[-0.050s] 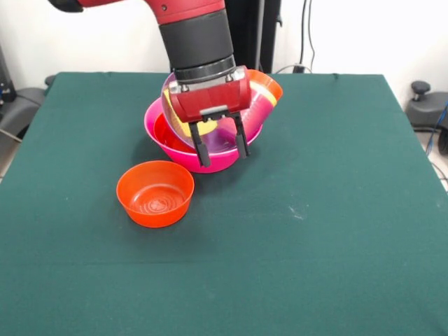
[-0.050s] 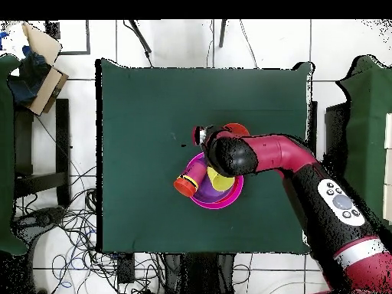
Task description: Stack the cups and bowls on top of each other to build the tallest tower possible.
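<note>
- While the big glossy pink plastic bowl (image 1: 183, 155) sits on the green cloth-covered table (image 1: 315, 231), a tilted bundle of nested bowls and cups (image 1: 260, 98) leans inside it, showing purple, yellow and orange rims.
- Over that pink bowl's near rim hangs the red and black gripper (image 1: 224, 148), its two dark fingers (image 1: 204, 152) spread apart and holding nothing.
- Just beside the pink bowl, on its near side, a small orange plastic bowl (image 1: 155, 193) stands upright and apart from the gripper.
- Seen from overhead, the red arm (image 2: 283, 157) crosses above the pink bowl.
</note>
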Action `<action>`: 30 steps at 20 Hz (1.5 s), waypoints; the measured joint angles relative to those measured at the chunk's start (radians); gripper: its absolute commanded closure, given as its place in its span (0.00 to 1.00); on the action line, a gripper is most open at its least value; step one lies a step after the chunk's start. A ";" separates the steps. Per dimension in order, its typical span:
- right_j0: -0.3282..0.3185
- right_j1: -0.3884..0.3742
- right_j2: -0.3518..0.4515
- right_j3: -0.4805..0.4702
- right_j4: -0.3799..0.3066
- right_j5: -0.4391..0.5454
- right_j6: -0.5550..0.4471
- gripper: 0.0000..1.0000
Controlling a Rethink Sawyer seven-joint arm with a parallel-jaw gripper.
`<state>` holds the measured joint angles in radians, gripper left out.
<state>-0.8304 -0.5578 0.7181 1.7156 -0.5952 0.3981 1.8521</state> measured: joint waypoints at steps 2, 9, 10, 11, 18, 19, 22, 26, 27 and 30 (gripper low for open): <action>0.000 0.012 -0.001 -0.010 0.000 0.000 0.000 0.00; -0.006 0.045 -0.001 -0.048 0.000 0.000 0.000 0.00; -0.008 0.046 -0.001 -0.050 0.000 0.000 0.000 0.00; -0.010 0.045 -0.001 -0.052 0.000 0.000 0.000 0.00; -0.021 0.028 -0.001 -0.055 0.000 0.010 0.000 0.00; -0.022 0.024 -0.001 -0.055 0.000 0.013 0.000 0.00; -0.023 0.008 -0.001 -0.055 0.000 0.018 0.000 0.00; -0.022 0.003 -0.001 -0.059 0.000 0.018 0.000 0.00; -0.022 0.005 -0.001 -0.061 0.000 0.018 0.000 0.00; -0.023 0.023 -0.001 -0.078 0.000 0.018 0.000 0.00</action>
<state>-0.8534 -0.5347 0.7174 1.6377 -0.5954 0.4162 1.8521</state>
